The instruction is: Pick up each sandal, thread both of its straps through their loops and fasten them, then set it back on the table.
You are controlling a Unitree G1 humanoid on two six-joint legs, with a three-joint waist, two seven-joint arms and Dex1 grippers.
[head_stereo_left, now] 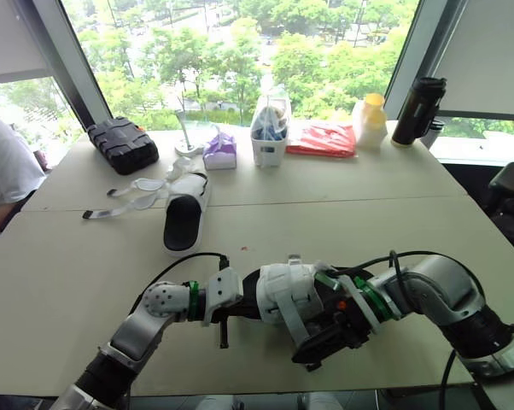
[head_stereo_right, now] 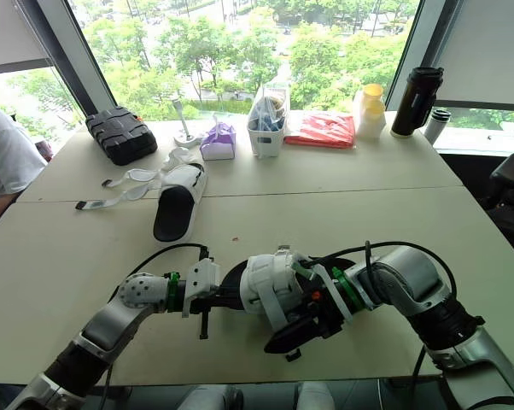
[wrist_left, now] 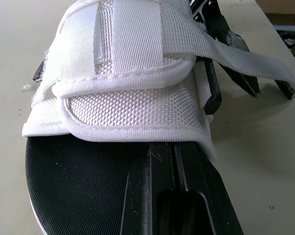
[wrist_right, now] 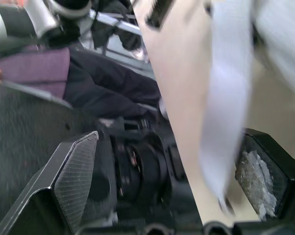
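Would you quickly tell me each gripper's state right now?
Left gripper: shut inside the sandal.
Right gripper: open, with the sandal's loose strap passing between.

I hold the white woven sandal with black sole [head_stereo_left: 287, 290] from one side.
My left gripper [head_stereo_left: 238, 309] is tucked shut under its upper; my right gripper [head_stereo_left: 321, 342], at its opposite side, has fingers [wrist_right: 74, 171] spread wide.

my claw [wrist_right: 169, 137] | fingers [wrist_right: 74, 181] wide apart | white strap [wrist_right: 226, 122] hangs between them, blurry, close to one finger, not pinched
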